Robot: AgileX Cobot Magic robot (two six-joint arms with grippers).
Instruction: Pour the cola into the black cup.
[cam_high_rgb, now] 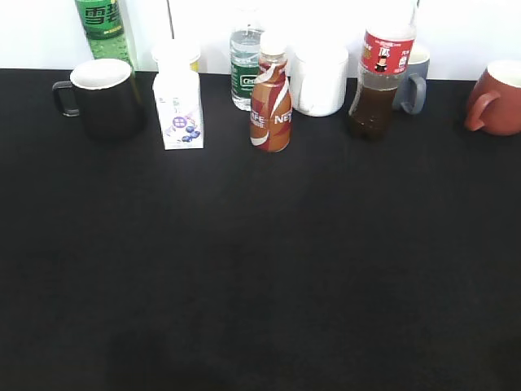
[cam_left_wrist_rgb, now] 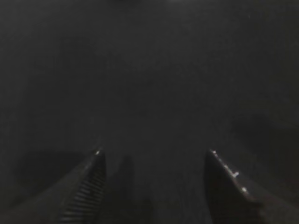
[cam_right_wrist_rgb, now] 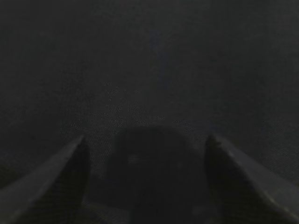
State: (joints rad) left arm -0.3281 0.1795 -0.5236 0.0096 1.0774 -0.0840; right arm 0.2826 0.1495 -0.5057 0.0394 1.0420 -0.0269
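You see the cola upright at 1 o'clock on the table, the black cup at 10 o'clock, well apart. Left gripper and right gripper hang spread, empty, over bare cloth

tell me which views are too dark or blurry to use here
Exterior view: bright and usable, the cola and black cup clear, the white backdrop slightly overexposed. Left wrist view: dim, soft, only the open left gripper over dark cloth. Right wrist view: darker still, the open right gripper barely outlined.
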